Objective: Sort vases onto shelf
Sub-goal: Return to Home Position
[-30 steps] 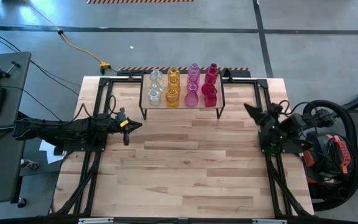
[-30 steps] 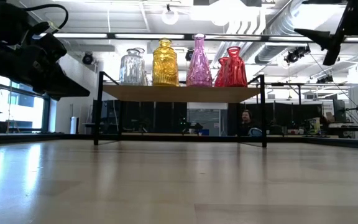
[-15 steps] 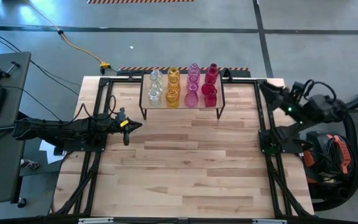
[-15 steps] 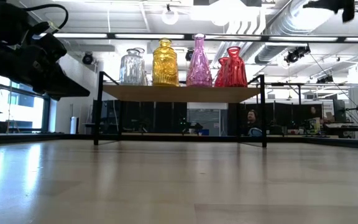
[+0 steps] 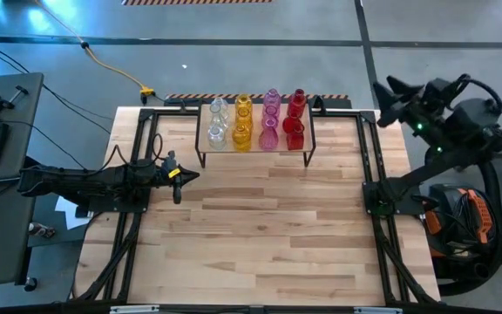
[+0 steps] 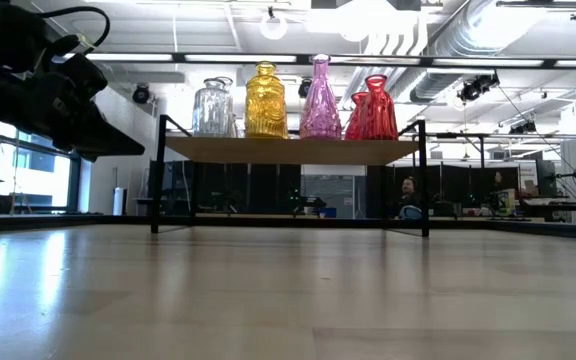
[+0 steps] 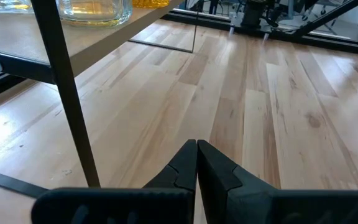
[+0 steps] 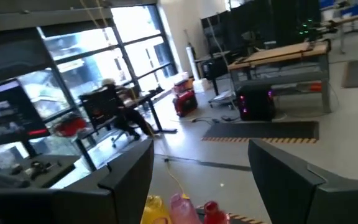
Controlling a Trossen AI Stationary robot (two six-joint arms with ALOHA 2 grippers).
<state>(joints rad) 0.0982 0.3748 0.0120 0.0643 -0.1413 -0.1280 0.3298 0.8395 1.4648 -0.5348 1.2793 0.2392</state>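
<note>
High view: translucent glass vases point(image 5: 242, 135) in clear, amber, pink and red rows on the light wooden shelf point(image 5: 253, 154).
Low view: narrow necks, thin black legs.
Left wrist: left gripper point(image 7: 196, 163) fingers together over plank table point(image 7: 278, 106).
Right wrist: right gripper point(image 8: 197, 180) fingers apart, high.

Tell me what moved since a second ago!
Only the right claw moved: it rose from beside the right edge of the table and swung off toward the far right corner, open and empty. Nothing was grabbed or let go. The left claw stayed shut over the table's left side, and the vases stayed on the shelf.
</note>
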